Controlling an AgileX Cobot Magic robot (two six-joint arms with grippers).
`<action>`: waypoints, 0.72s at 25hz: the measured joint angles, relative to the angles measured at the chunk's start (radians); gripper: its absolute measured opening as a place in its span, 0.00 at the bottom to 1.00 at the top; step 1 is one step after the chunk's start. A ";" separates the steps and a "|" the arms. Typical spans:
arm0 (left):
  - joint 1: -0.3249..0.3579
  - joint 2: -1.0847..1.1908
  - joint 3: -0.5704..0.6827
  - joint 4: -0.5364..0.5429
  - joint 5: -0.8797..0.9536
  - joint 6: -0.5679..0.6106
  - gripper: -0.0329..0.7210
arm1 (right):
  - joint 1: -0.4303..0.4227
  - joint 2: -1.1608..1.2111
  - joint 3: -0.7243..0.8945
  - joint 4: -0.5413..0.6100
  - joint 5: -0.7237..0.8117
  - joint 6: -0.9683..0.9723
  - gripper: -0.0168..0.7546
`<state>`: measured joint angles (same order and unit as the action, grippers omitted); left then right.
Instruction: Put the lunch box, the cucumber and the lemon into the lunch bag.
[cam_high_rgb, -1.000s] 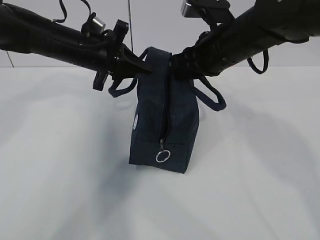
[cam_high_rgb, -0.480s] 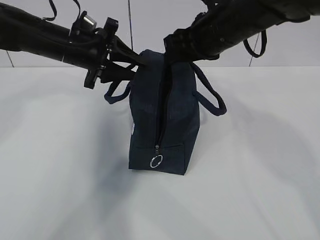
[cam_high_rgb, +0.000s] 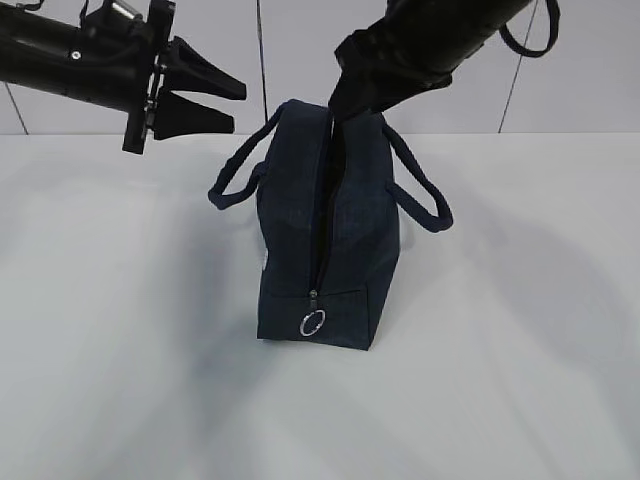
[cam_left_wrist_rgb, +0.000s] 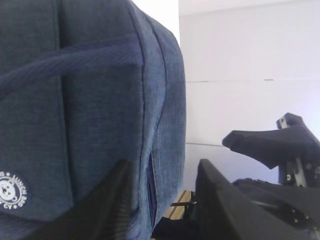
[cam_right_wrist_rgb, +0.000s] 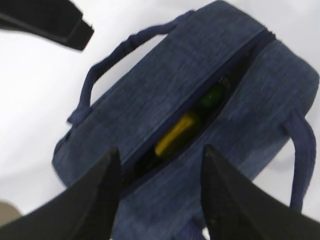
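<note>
The lunch bag (cam_high_rgb: 330, 230) is standing upright on the white tabletop (cam_high_rgb: 120, 380), with its zipper slit facing up and only partly open. In the right wrist view, something yellow, most likely the lemon (cam_right_wrist_rgb: 175, 136), and something dark green, most likely the cucumber (cam_right_wrist_rgb: 214, 95), are showing through the slit. The lunch box is not showing in any view; it may be lying deeper inside the bag, but I cannot confirm this.

The left claw (cam_high_rgb: 222, 105) is hanging in the air to the left of the bag, with its fingers apart and holding nothing. The right claw (cam_right_wrist_rgb: 157, 192) is hovering just above the top of the bag, also spread apart and empty.

In my judgement, the packing step is nearly finished. The next move probably calls for taking the silver ring pull (cam_high_rgb: 313, 322) at the low end of the zipper, or for moving the arms away.

A small round white patch (cam_left_wrist_rgb: 11, 188) with a bear face is sitting on the side of the bag; its letters are too blurred to read.
</note>
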<state>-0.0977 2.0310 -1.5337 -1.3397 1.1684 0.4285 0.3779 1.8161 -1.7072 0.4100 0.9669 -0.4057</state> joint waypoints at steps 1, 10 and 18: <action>0.010 0.000 0.000 0.000 0.005 0.000 0.45 | 0.000 0.000 -0.022 -0.012 0.046 0.000 0.52; 0.068 -0.076 0.000 0.199 0.015 0.022 0.45 | 0.000 -0.015 -0.096 -0.163 0.213 0.037 0.52; 0.068 -0.227 0.000 0.540 0.041 -0.047 0.44 | 0.000 -0.067 -0.072 -0.238 0.266 0.154 0.52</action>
<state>-0.0294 1.8042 -1.5337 -0.7994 1.2098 0.3816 0.3779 1.7489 -1.7790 0.1718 1.2331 -0.2516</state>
